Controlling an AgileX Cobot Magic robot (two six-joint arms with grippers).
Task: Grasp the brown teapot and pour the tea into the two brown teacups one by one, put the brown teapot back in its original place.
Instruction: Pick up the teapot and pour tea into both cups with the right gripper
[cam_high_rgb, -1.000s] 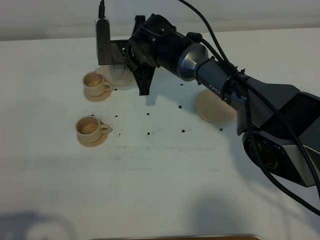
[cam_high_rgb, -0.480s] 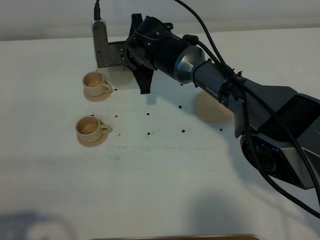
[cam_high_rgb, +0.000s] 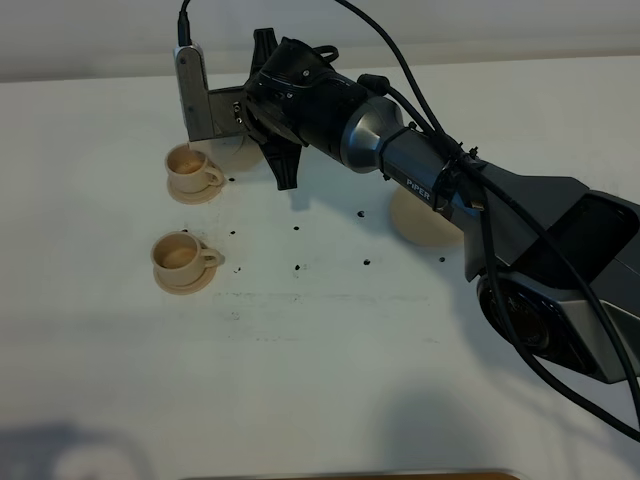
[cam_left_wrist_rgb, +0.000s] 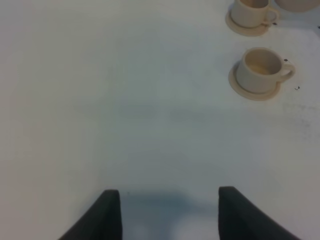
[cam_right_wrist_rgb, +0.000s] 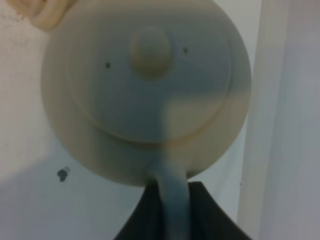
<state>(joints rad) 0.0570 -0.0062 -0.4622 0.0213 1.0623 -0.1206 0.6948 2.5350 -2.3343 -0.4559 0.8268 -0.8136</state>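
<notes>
Since a second ago the right arm (cam_high_rgb: 400, 150) has swung a little toward the upper left of the high picture, and its wrist has turned. The teapot (cam_right_wrist_rgb: 145, 90) has gone with it and is now mostly hidden under the wrist.

The teapot hangs in the air at the upper left of the high picture, right beside the far cup (cam_high_rgb: 190, 168). The right end effector (cam_right_wrist_rgb: 167, 202) is closed tight on the pot's loop handle. In the wrist picture the lid and its knob face the camera, so the pot looks close to level, but I cannot be sure of the tilt. The spout is on the side away from the fingers and is hidden.

The pot's long line runs from the handle out to the spout, and it points away from the arm, to the left. The far cup lies just below and left of the pot, so the spout side is the side nearest that cup. I think the next pour needs the wrist to tip the pot that way.

The near cup (cam_high_rgb: 180, 257) sits lower on the desk (cam_high_rgb: 320, 350), a bit apart from the pot. The big saucer (cam_high_rgb: 425, 220), where the pot goes back, lies well apart, partly under the arm.

The left end effector (cam_left_wrist_rgb: 170, 215) is low over bare desk with its fingers apart, holding nothing. It is far from the pot, so the right arm does this job.
</notes>
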